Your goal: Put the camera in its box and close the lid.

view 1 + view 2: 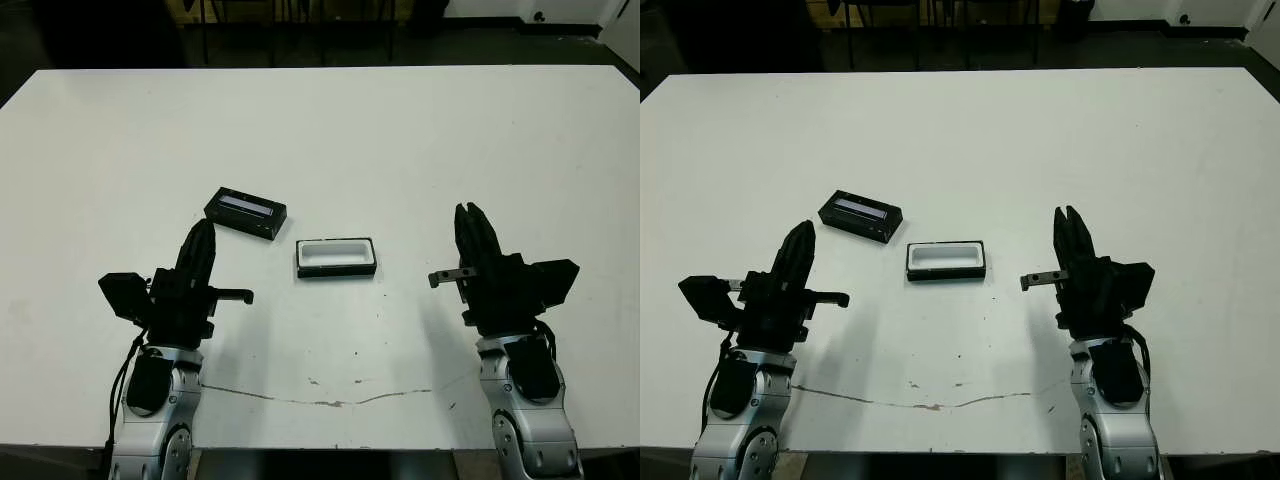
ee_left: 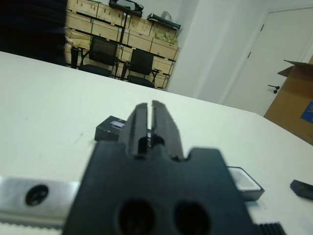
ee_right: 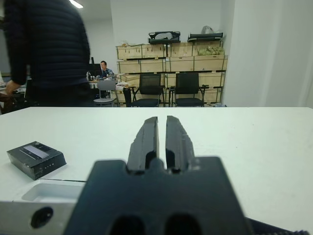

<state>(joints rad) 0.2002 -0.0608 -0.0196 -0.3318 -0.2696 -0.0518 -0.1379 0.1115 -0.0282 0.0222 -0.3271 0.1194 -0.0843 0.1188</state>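
Right, start with the box: it lies open on the white table, between your two arms and a little ahead of them. Its long side runs across your view, and the white lining is bare, with nothing inside. Just beyond it and toward your left is the camera, a black bar with a pale bluish strip on its top face. It lies flat, turned at a slight angle, near the box's far left corner but not touching it.

Your left gripper hangs low over the table, pointing forward. Its tip is near the camera's near left end but apart from it. Your right gripper is well apart from the box on the other side, also pointing forward. On each, the two black fingers are pressed almost together, with only a thin slit between them, and they pinch nothing.

The head views show a thin dark scratch across the table's near edge, which neither wrist view shows. The right wrist view adds small pale dots on the camera's side face, a person in a dark jacket beyond the table, and black chairs before stacked wooden crates. The left wrist view alone shows a white door and a cardboard carton.
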